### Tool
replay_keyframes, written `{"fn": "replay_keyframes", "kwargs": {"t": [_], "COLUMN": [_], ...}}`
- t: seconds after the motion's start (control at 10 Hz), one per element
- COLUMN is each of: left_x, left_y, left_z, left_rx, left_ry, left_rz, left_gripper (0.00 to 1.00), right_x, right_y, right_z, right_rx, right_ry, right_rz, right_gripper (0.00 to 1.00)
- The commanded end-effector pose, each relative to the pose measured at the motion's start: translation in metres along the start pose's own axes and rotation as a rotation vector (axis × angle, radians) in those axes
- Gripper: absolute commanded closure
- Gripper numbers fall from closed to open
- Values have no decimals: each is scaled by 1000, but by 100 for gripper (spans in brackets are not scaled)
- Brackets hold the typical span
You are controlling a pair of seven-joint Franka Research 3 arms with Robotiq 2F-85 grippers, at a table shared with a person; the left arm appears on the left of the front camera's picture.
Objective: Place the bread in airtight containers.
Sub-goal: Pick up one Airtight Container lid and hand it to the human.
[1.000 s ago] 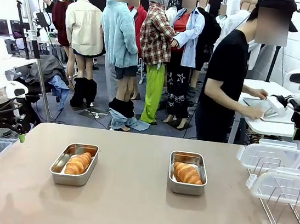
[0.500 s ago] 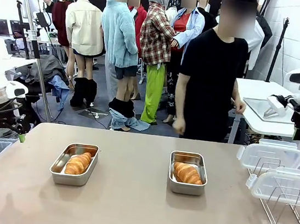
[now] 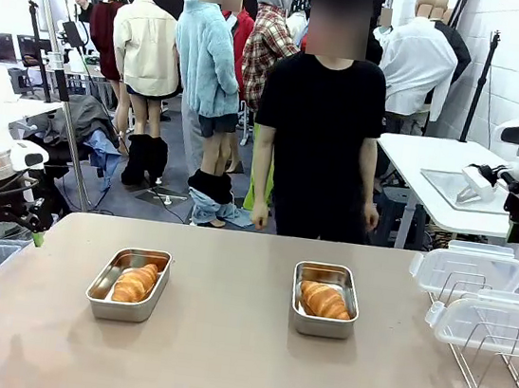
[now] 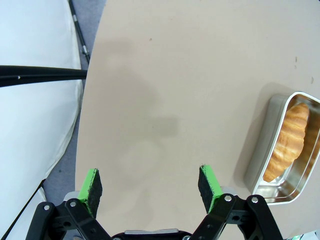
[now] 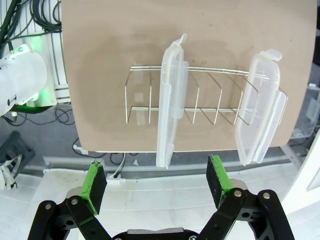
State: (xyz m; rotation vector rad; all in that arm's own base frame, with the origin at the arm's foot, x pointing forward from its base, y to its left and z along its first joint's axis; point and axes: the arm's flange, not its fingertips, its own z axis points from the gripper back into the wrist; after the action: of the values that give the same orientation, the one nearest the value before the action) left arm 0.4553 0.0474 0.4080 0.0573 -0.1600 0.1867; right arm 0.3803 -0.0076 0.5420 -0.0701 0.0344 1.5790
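While both grippers hang at the table's ends, the table (image 3: 217, 370) lies bare across its middle and near edge, leaving free room around both tins. The left gripper (image 4: 150, 185), jaws spread wide and empty, hovers by the left edge, well apart from the left tin (image 3: 98, 295). The right gripper (image 5: 156, 175), likewise spread and empty, sits off the right edge, facing the wire rack (image 5: 200, 109) that holds two clear lids (image 5: 170, 105). The left tin and the right tin (image 3: 321, 328) stand uncovered; each holds one golden-brown, ridged croissant (image 3: 136, 282).
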Motion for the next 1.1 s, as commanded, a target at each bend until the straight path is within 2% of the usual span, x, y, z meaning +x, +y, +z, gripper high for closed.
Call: {"fn": "replay_keyframes", "kwargs": {"t": [0.0, 1.0], "left_x": [-1, -1], "left_y": [2, 2], "left_z": [1, 1], "left_rx": [-2, -2], "left_ry": [-1, -1], "left_rz": [0, 0], "left_gripper": [0, 0], "right_x": [0, 0], "right_y": [1, 1], "right_z": [1, 1], "right_rx": [9, 9], "right_ry": [1, 1], "right_rz": [2, 2], "right_gripper": [0, 0]}}
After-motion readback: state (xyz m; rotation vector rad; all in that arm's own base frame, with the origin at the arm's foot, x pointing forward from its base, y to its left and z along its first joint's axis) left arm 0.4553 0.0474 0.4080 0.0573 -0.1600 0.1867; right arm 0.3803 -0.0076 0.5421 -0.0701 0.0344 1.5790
